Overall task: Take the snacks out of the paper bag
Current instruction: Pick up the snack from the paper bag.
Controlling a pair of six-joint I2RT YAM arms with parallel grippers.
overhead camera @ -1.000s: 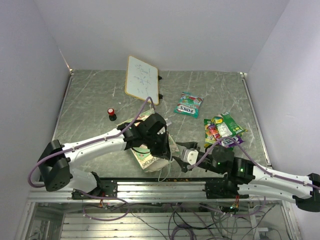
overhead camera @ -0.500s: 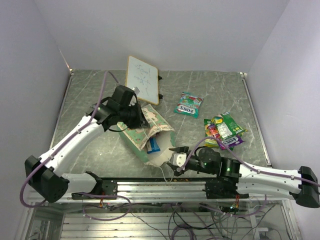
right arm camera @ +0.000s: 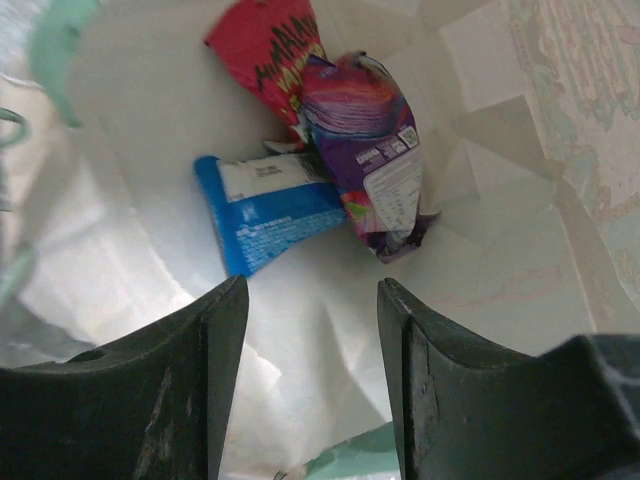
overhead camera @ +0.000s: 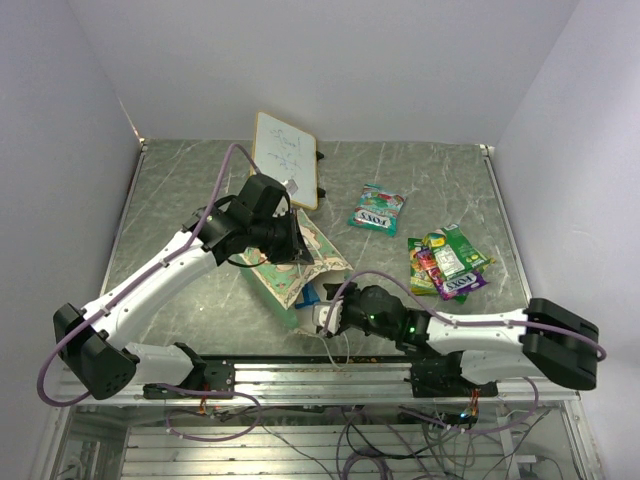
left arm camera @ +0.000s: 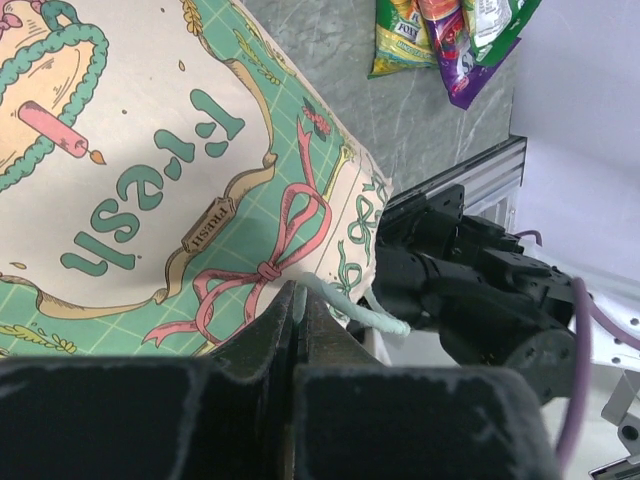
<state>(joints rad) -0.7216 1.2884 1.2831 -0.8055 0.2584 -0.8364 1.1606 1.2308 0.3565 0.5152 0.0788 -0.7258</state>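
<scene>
Half-open right hand (right arm camera: 310, 290) inside bag (right arm camera: 480, 270).

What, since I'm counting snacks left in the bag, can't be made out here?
- Right wrist view: the red packet is cut off by the top edge and overlapped by the purple packet; anything beneath is hidden.
- Top view: the paper bag interior is blocked by its wall and the right gripper.
</scene>
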